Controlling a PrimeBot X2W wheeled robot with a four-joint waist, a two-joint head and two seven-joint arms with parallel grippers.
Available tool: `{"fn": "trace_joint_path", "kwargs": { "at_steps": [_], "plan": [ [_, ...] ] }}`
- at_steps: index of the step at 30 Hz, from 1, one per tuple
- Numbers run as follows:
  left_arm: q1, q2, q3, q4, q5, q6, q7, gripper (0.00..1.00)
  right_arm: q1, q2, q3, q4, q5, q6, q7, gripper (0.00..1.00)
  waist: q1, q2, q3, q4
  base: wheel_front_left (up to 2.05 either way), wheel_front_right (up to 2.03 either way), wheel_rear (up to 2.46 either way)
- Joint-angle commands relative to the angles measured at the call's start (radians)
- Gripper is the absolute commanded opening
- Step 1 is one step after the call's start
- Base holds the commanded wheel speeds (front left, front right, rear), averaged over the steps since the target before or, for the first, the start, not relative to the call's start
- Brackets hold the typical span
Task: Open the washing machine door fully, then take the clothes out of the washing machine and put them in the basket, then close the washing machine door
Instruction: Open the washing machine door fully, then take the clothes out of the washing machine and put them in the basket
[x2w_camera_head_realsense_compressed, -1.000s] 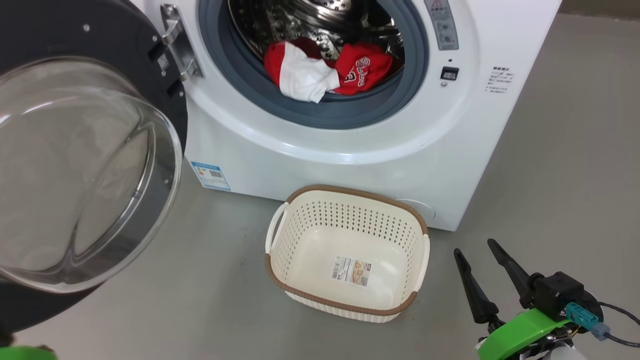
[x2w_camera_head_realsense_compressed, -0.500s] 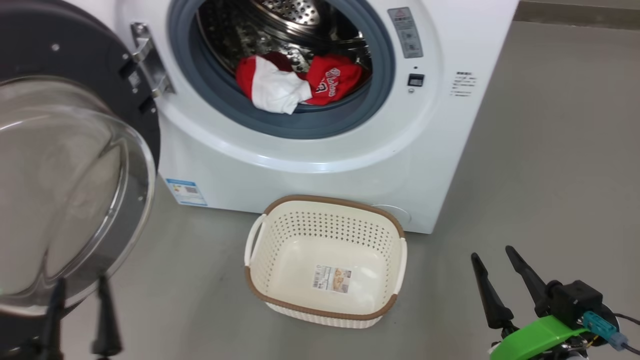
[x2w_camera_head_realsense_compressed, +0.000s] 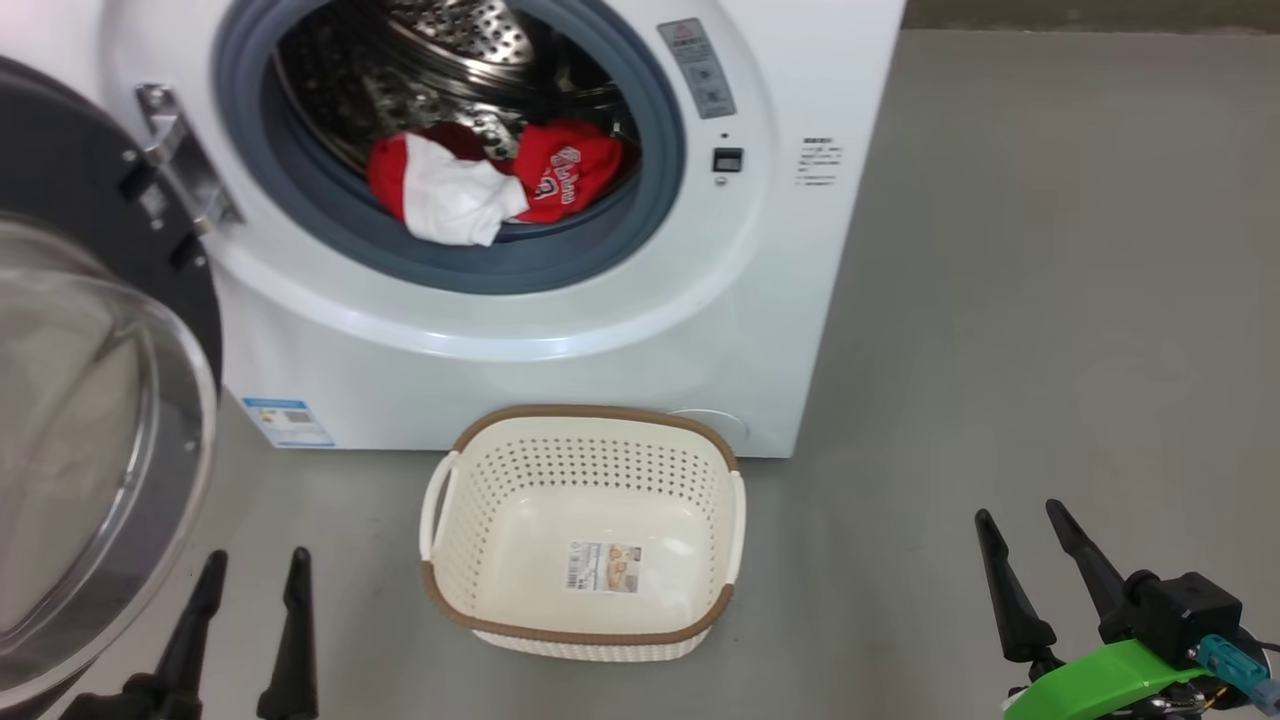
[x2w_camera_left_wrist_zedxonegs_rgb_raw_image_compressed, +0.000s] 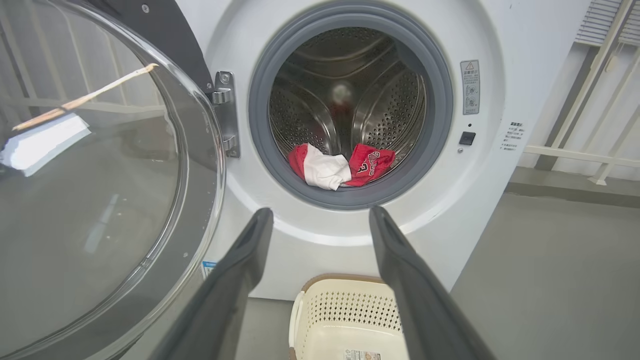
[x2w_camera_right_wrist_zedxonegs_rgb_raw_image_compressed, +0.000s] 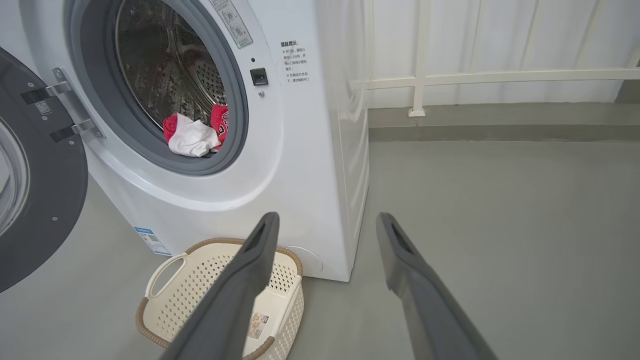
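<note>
Red-and-white clothes (x2w_camera_head_realsense_compressed: 470, 190): one heap at the front lip of the steel drum (x2w_camera_head_realsense_compressed: 450, 60), with a white fold drooping onto the grey gasket (x2w_camera_head_realsense_compressed: 560, 270). Their place in the drum is unchanged from a second ago. The whole head view has slid sideways since then, which is the camera turning, not the items moving.

Washing machine (x2w_camera_head_realsense_compressed: 520, 360): white front-loader, mouth uncovered.

Washing machine door (x2w_camera_head_realsense_compressed: 90, 470): swung out to the left on its hinge (x2w_camera_head_realsense_compressed: 175, 160). The frame edge crops it, so whether it stands at full swing is hard to say.

Left hand (x2w_camera_head_realsense_compressed: 257, 555): in the head view, lower left. Half a second ago its fingers overlapped the door's glass rim; now they stand just clear of it. Fingers apart, nothing between them.

Right hand (x2w_camera_head_realsense_compressed: 1020, 512): lower right, fingers apart, holding nothing, posed as before.

Basket (x2w_camera_head_realsense_compressed: 590, 412): on the floor (x2w_camera_head_realsense_compressed: 1000, 300) against the washer's base, below the mouth, between the two hands and well apart from each.

Room: wide open floor right of the washer and basket. On the left, the door's rim hems in the left hand.
</note>
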Motion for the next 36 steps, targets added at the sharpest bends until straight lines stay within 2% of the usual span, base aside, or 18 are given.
{"fn": "trace_joint_path", "kwargs": {
  "at_steps": [1, 13, 36],
  "plan": [
    [-0.005, 0.022, 0.025, -0.032, -0.01, -0.005, -0.005, 1.0, -0.008, -0.007, 0.018, -0.027, 0.0, 0.007, -0.007, 1.0, 0.0, 0.0, 0.0, -0.022, 0.0, 0.0, 0.0],
    [0.008, 0.031, -0.023, -0.055, -0.015, -0.005, -0.005, 1.0, 0.019, -0.006, -0.015, -0.038, 0.001, 0.007, -0.007, 1.0, 0.0, 0.0, -0.01, -0.069, 0.0, 0.0, 0.0],
    [0.001, 0.041, -0.032, -0.073, -0.041, -0.005, -0.005, 1.0, 0.003, -0.002, -0.015, -0.044, -0.007, 0.007, -0.007, 1.0, 0.0, 0.0, 0.011, -0.062, 0.14, -0.14, 0.0]
  ]
}}
